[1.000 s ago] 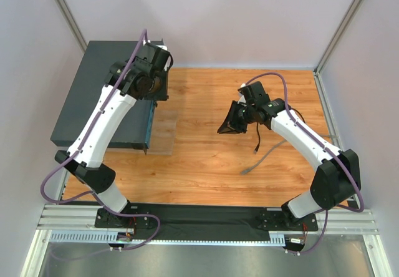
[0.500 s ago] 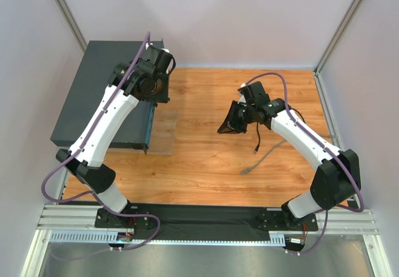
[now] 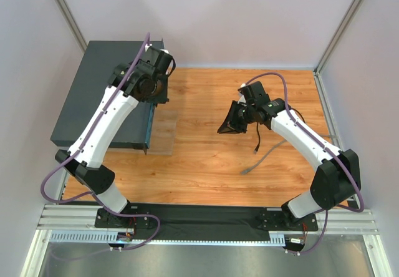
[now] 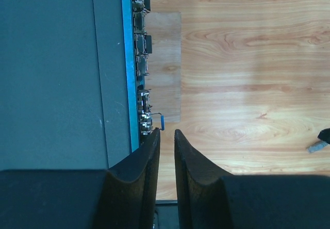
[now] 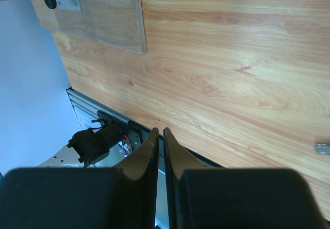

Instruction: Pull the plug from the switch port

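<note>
The switch (image 3: 93, 96) is lying flat at the far left of the tabletop (image 3: 206, 177), its socket row (image 4: 140, 59) facing right along a blue edge. The left fingers (image 4: 147, 159) are hovering just above and beside that front edge, set narrow, almost closed, holding nothing. A small blue loop (image 4: 158, 121) is sticking out of the face close to them; it is too small to tell whether it is a plug. At centre right, the right fingers (image 5: 149, 151) are hanging over bare wood, nearly touching each other, also empty. Further right, a grey cable (image 3: 269, 155) is lying loose, its plug (image 3: 247, 171) resting well apart from the switch. Judgement: the pull is not looking done yet.
</note>
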Robot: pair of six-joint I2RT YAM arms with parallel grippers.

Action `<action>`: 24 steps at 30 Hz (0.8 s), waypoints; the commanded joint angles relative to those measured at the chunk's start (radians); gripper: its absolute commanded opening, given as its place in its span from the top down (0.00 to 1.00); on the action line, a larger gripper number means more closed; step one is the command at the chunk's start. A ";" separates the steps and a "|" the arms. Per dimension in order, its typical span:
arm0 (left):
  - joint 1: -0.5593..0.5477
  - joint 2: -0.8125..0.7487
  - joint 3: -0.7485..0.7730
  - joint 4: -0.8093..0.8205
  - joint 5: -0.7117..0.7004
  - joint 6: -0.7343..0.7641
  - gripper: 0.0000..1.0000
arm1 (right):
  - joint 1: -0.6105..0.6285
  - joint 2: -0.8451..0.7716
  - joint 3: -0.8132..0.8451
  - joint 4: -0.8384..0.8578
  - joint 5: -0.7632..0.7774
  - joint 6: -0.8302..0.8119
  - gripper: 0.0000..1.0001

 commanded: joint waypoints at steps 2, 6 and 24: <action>-0.005 -0.041 0.028 -0.190 0.011 -0.007 0.76 | -0.002 -0.009 0.031 0.020 -0.014 -0.001 0.92; -0.013 -0.044 0.060 -0.190 0.036 -0.004 0.75 | -0.002 -0.006 0.031 0.020 -0.017 0.000 0.92; -0.013 -0.003 0.067 -0.177 -0.033 0.025 0.73 | -0.001 -0.014 0.028 0.017 -0.013 0.000 0.92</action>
